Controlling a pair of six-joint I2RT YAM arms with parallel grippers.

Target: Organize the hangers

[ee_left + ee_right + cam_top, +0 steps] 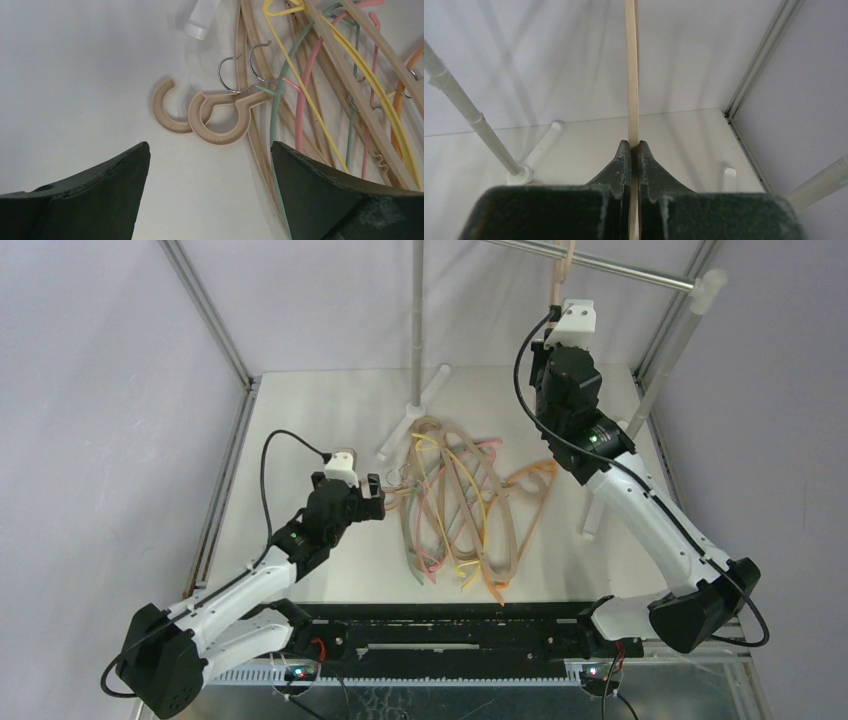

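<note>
Overhead, right gripper (634, 146) pinches beige hanger (631, 75); left gripper (210, 150) spread beside hanger pile (218, 140).

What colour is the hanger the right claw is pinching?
Beige hanger, best in right wrist view.

Pale lilac-grey walls (100, 390) enclose a white counter (300, 420), with aluminium frame posts (205, 310) rising at its far corners. Above and just beyond the right end effector (634, 145), a silver rail (600, 265) runs to a white joint (708, 285). From there a pale leg (665, 360) slants down to the counter on that end effector's right. A bare upright pole (417, 310) stands beyond the left end effector (210, 150) on a white foot (425, 405). The light is soft and even and the shadows are faint. A black strip (450, 635) edges the counter behind both end effectors
</note>
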